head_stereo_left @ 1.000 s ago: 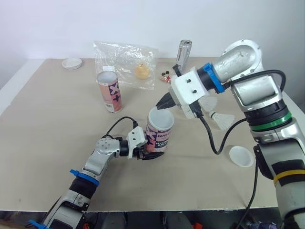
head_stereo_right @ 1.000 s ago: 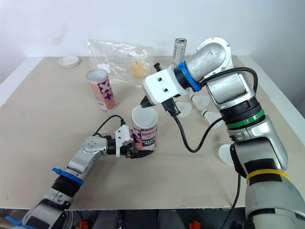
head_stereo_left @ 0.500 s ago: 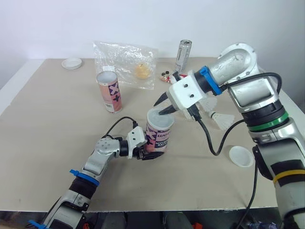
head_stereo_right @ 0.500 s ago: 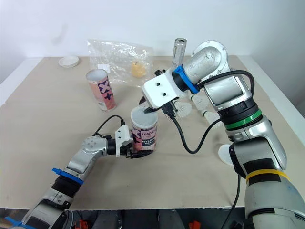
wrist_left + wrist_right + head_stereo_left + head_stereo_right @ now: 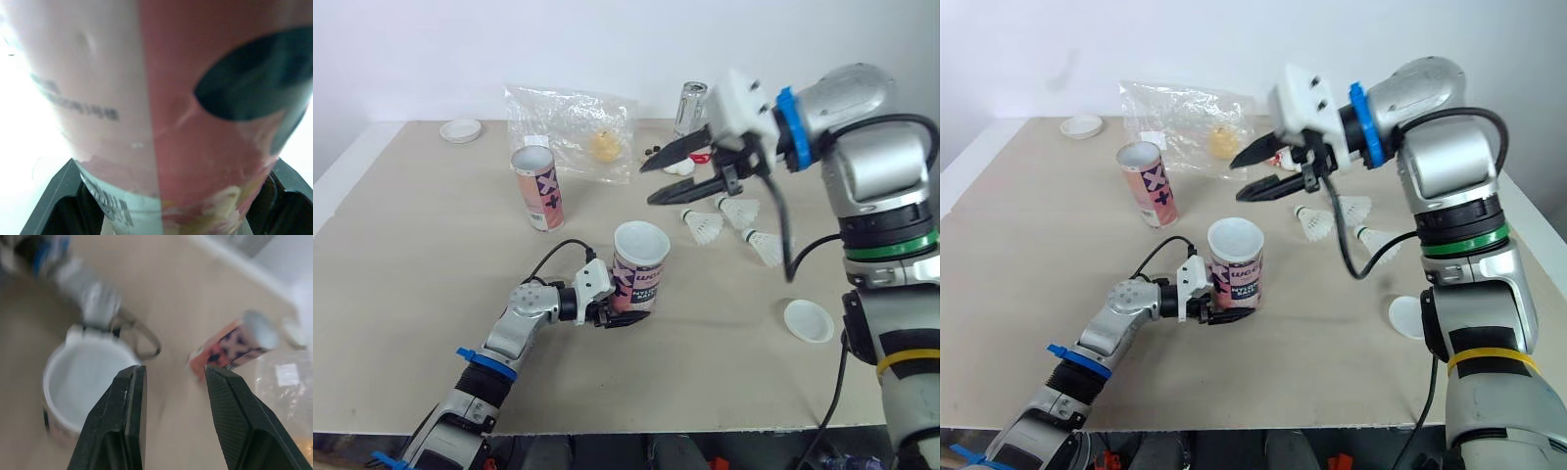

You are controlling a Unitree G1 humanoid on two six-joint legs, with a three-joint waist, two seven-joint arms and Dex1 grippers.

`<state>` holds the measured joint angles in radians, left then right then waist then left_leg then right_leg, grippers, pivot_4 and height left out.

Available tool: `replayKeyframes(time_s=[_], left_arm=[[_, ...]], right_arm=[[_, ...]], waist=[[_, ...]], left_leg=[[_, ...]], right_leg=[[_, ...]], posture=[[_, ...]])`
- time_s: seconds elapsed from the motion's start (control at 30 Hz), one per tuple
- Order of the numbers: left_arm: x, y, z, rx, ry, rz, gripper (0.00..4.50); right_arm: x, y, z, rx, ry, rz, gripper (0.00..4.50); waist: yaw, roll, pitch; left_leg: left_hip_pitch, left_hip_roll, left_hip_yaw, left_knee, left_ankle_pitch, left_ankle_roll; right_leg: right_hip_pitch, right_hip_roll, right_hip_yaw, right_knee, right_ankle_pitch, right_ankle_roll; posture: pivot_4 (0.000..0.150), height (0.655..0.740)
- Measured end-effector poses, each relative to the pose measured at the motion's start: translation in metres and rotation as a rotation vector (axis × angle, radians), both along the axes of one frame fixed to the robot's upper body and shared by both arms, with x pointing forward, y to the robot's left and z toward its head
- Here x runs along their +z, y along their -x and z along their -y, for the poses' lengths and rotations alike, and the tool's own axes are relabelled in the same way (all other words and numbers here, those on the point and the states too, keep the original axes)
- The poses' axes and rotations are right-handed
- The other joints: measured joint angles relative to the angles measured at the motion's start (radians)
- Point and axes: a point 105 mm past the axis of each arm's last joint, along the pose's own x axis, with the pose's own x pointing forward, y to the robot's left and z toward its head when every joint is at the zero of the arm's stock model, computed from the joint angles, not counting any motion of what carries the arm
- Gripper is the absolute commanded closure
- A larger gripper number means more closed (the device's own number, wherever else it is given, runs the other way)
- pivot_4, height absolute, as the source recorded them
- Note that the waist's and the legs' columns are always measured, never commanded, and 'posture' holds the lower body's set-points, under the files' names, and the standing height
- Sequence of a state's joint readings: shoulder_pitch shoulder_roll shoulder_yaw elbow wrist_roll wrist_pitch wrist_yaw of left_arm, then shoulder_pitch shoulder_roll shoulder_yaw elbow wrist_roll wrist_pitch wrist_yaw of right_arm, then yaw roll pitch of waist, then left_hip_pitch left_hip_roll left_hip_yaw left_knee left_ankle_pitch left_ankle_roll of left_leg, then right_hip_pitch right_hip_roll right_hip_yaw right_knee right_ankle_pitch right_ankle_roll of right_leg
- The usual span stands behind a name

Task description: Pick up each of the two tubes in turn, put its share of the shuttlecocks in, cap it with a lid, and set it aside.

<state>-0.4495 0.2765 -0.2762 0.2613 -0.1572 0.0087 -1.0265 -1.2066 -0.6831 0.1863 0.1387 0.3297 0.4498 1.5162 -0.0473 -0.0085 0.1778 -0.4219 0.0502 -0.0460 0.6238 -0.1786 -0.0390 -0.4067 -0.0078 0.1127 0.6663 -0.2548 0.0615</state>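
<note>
We have the pink tube (image 5: 641,266) held low down near its base by the left tool (image 5: 615,313), whose fingers are closed on either side of the wall, as the left wrist view also shows. The tube stands roughly upright on the counter (image 5: 431,264) with its open mouth free. We judge it to be a light, thin-walled thing that would dent under a hard squeeze, so a low and gentle hold suits it, leaving the rim clear for loading and capping. We cannot tell what already lies inside it. The right tool (image 5: 646,185) hangs raised above the counter between the tube and the loose shuttlecocks (image 5: 707,226), its two fingers partly open and holding nothing. The shuttlecocks lie on their sides near one another, well apart from the tube. They should weigh almost nothing, and their white skirts look easy to crush, so we would pinch each one at the firm head end or just behind it. The white lid (image 5: 808,320) lies flat near the counter's right edge. It is shallow and probably slippery, so we would take it by the rim. The second tube (image 5: 538,186) stands apart, further back on the left.
</note>
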Motion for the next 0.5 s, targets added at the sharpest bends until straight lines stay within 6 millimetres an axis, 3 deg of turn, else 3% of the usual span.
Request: replayKeyframes(time_s=[0.1,0.17,0.5], left_arm=[[0.000,0.000,0.000,0.000,0.000,-0.001,1.25],[0.000,0.000,0.000,0.001,-0.001,-0.005,1.25],[0.001,-0.001,0.000,0.002,0.001,-0.009,1.25]], right_arm=[[-0.019,0.007,-0.003,0.013,-0.007,-0.092,3.35],[-0.037,0.009,-0.008,-0.005,-0.025,-0.176,4.36],[-0.052,0.008,-0.015,-0.033,0.005,-0.233,4.44]], waist=[[0.000,0.000,0.000],[0.000,0.000,0.000],[0.000,0.000,0.000]], left_leg=[[0.000,0.000,0.000,0.000,0.000,0.000],[0.000,0.000,0.000,0.000,0.000,0.000],[0.000,0.000,0.000,0.000,0.000,0.000]], right_leg=[[0.000,0.000,0.000,0.000,0.000,0.000],[0.000,0.000,0.000,0.000,0.000,0.001],[0.000,0.000,0.000,0.000,0.000,0.001]], posture=[[0.150,0.7400],[0.150,0.7400],[0.150,0.7400]])
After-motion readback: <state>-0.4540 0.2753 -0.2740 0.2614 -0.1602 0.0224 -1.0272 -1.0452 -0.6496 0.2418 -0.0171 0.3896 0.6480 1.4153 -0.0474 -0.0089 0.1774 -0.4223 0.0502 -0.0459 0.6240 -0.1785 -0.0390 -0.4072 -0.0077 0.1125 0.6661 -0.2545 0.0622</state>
